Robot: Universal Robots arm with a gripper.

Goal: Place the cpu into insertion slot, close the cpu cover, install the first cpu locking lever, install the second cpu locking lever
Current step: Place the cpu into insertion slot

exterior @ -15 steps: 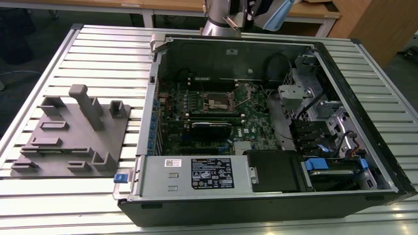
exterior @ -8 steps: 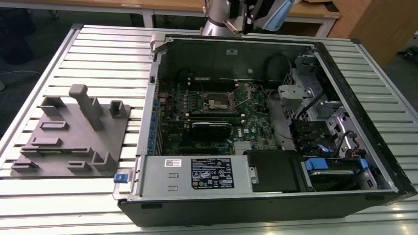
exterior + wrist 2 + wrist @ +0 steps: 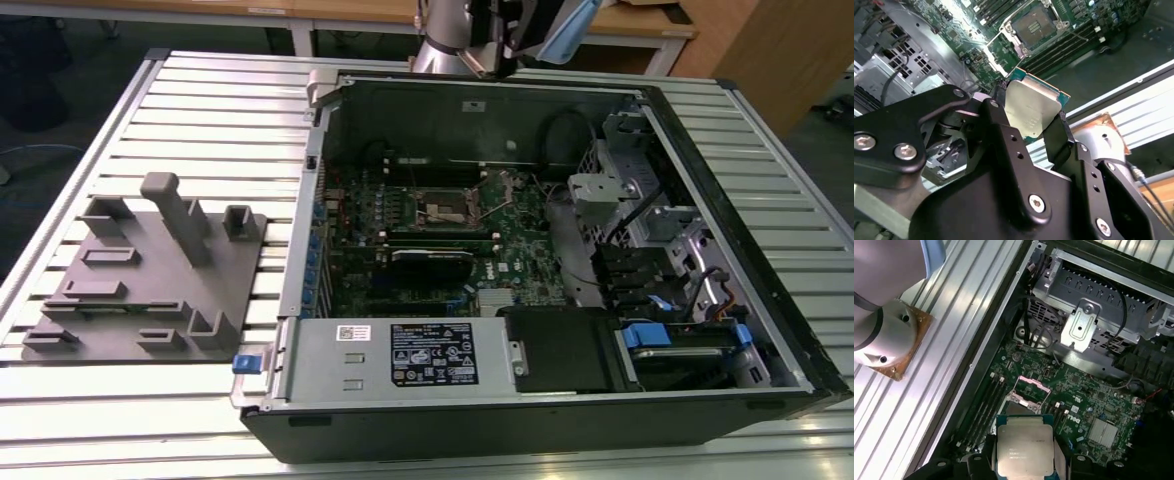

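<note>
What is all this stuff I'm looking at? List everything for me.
table: one, silver slatted, under everything.
computer case: one, black, lying open on the table.
circuit board: one, green, inside the case.
insertion slot: one, dark with silvery rim, on the board, no chip in it.
power supply box: one, silver with a black label, inside the case.
fixture block: one, grey, on the table at the exterior view's left.
cpu: one, silver-grey, above the board.
arm base: one, silver, on the table beside the case.
gripper: one, black, shut on the cpu.

Robotics lab or workshop, ribbed aluminium tabletop (image 3: 200,110), opened desktop computer case (image 3: 534,432) lying on its side, grey moulded fixture block (image 3: 147,290) at the exterior view's left, wooden desks (image 3: 360,10) beyond, robot arm base (image 3: 884,335) bolted down.
</note>
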